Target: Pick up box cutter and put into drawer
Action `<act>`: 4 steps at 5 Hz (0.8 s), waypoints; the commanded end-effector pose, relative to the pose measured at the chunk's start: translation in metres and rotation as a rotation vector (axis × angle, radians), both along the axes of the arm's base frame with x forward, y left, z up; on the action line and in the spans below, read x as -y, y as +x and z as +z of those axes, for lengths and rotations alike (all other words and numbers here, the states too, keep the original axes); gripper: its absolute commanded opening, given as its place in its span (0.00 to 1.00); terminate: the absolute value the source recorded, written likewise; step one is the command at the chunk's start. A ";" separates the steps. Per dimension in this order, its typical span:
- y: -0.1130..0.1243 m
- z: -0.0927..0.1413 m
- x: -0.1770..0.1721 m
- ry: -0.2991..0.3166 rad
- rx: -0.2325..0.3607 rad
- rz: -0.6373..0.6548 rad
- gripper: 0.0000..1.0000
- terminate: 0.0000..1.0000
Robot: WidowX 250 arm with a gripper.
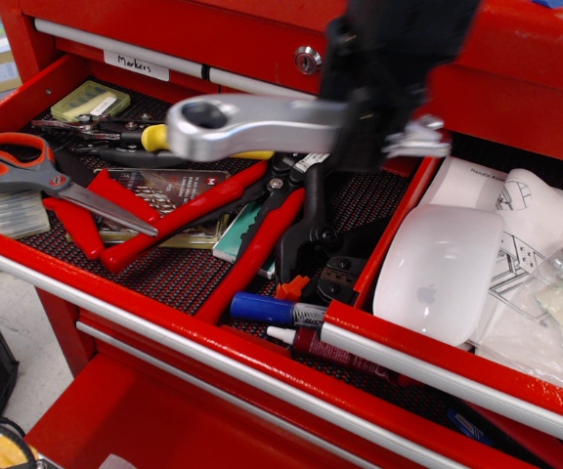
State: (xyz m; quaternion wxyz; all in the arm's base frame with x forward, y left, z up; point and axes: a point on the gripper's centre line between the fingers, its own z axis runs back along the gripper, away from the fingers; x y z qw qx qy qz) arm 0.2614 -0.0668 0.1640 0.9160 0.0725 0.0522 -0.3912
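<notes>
Above the wide drawer, blurred tool clamped on box cutter, held level

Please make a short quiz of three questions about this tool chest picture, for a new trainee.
1. True or false: the box cutter lies flat on the mesh liner.
2. What colour are the scissors' handles?
3. The white mouse sits in: A) the wide drawer B) the narrower drawer C) the floor.

Key: 1. False; the gripper holds it lifted, jaws shut on it. 2. Orange. 3. B.
</notes>
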 end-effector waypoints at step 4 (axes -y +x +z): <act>0.054 -0.008 0.105 -0.187 0.254 0.310 0.00 0.00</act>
